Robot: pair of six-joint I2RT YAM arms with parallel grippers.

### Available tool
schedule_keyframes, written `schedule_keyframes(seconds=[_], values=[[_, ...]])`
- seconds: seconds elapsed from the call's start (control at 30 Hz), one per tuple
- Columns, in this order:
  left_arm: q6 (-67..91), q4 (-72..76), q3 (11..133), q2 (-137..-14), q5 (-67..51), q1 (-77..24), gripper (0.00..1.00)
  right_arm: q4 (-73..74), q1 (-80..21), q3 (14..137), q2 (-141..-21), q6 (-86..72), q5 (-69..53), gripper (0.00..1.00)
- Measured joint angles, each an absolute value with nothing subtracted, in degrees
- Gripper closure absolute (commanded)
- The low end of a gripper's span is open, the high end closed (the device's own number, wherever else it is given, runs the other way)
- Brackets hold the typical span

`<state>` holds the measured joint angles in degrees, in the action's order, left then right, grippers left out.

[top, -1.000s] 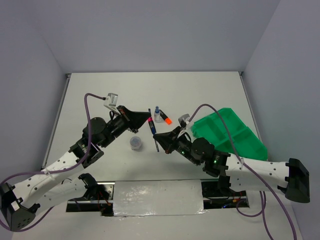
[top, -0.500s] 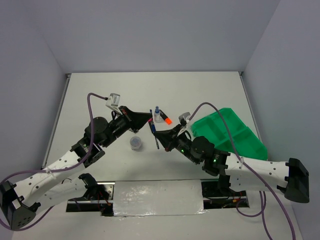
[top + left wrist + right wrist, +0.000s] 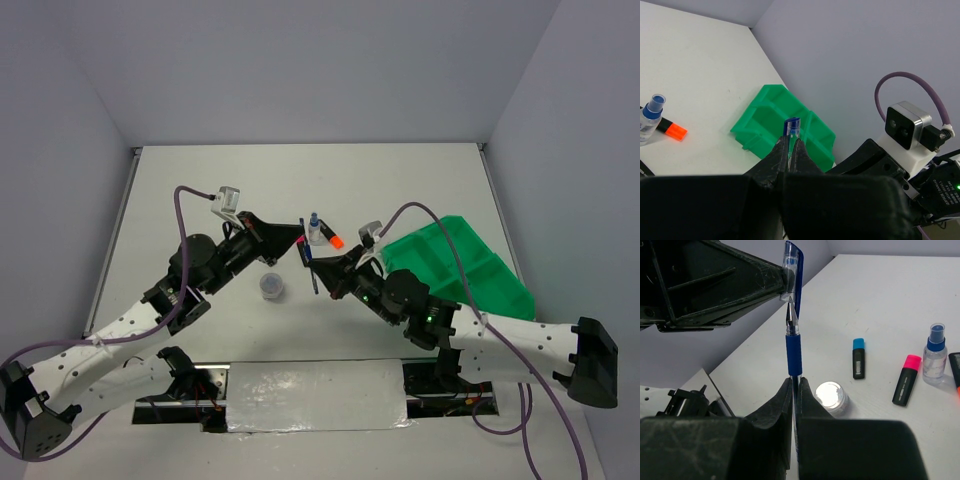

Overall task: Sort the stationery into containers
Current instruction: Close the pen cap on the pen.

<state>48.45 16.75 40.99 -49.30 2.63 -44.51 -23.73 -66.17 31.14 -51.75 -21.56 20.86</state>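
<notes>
Progress: nothing sorted yet. The tray (image 3: 485, 272) looks empty in the compartments I can see, but the right arm covers its near-left corner in the top view, so something could be there. On the table, well apart from the tray: blue highlighter (image 3: 858, 357), pink highlighter (image 3: 906, 380), bottle (image 3: 934, 352) with the orange highlighter (image 3: 335, 241) just beside it, tub (image 3: 830, 395). No red pen that I can find

In hand: pen (image 3: 794, 350), the blue one, held in mid-air between both arms over the middle of the table. The right gripper (image 3: 793, 390) is clamped on the barrel just under the grip sleeve, with the tip up and bare. The left gripper (image 3: 791, 142) is pinched tight on the cap (image 3: 790, 262), which sits right at the tip with its clip overlapping it. The cap is going on. Both grippers are closed on their piece and touch nothing else

Left to do: the pen and all five table items into the tray
</notes>
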Motion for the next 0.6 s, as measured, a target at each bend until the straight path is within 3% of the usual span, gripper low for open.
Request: schedule_keyframes(seconds=[0.6], values=[[47.94,20.4,40.73,-49.3,2.96,-44.51,1.0,-21.74,-63.72,35.92,-53.89,-21.19,18.02,1.0]])
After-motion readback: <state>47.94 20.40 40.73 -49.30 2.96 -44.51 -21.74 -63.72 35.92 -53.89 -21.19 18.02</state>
